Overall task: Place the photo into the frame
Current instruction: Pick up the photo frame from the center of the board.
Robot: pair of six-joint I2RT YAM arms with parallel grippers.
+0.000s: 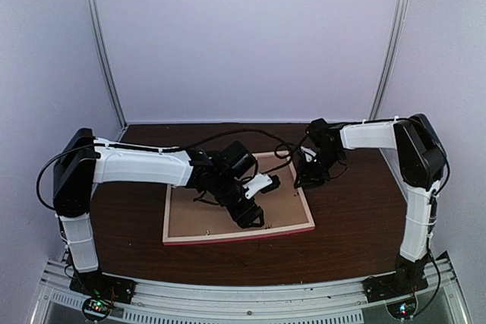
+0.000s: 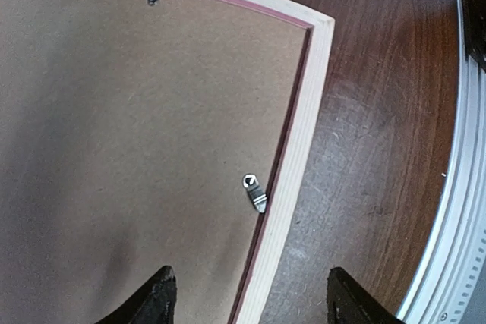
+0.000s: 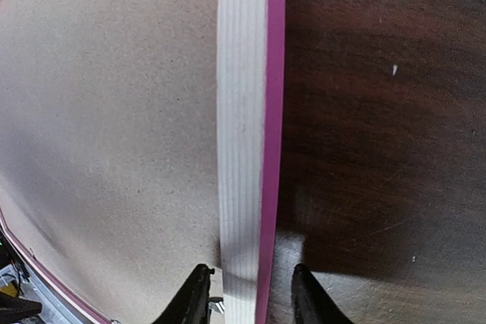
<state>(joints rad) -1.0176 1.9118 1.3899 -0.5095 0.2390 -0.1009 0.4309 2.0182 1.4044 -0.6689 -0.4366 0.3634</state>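
Note:
The frame (image 1: pixel 228 236) lies face down on the dark table, its pink moulding and pale back edges showing. A plain brown backing board (image 1: pixel 201 218) fills it. The photo is hidden. My left gripper (image 1: pixel 249 216) hangs open over the board; in the left wrist view the left gripper (image 2: pixel 250 286) straddles the frame's rail (image 2: pixel 304 134) from above, near a small metal turn tab (image 2: pixel 255 193). My right gripper (image 1: pixel 305 174) is at the frame's right side; in its wrist view the right gripper (image 3: pixel 247 275) is open, with a finger close on each side of the rail (image 3: pixel 243 73), small gaps showing.
The backing board also shows in both wrist views (image 2: pixel 114 149) (image 3: pixel 99 111). Bare dark wood table (image 1: pixel 342 240) surrounds the frame. An aluminium rail (image 1: pixel 250 294) runs along the near edge. Black cables (image 1: pixel 258 138) loop over the frame's far side.

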